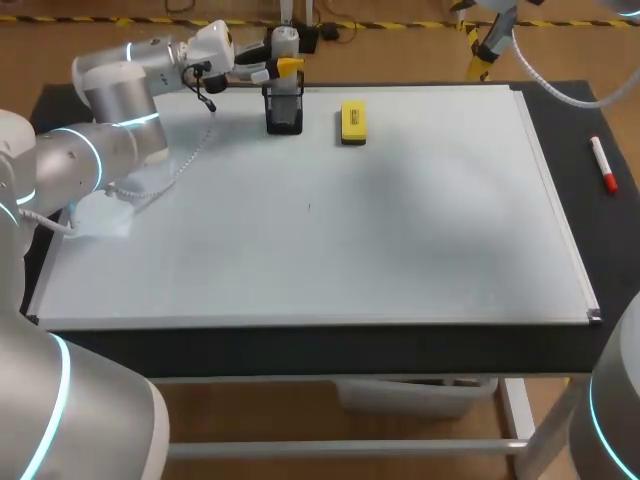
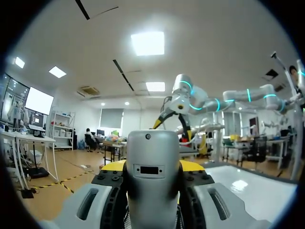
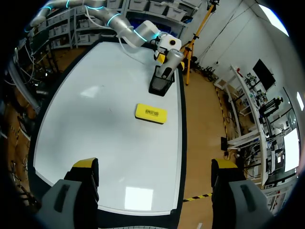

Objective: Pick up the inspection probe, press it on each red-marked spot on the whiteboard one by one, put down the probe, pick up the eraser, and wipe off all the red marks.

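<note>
left tool at the far left corner of the whiteboard, closed on the inspection probe - fingers clamp the grey body from both sides. the probe's lower end sits in or just over the black mesh holder; cannot tell whether it clears the rim. the yellow eraser lies flat on the board just beside the holder. right tool hangs high over the far right corner, fingers spread wide, holding nothing. a red marker lies on the dark surface off the board's right edge.

no red marks show on the board from here, only a faint dark speck near the middle.

risks, as i judge them:
- the probe catches the mesh rim on a slanted lift and drags or tips the light holder - the eraser is close enough to get knocked.
- the grip sits high on the body, so a hard press could let the probe slip or pivot.
- with marks this hard to see, presses may land off target.
</note>
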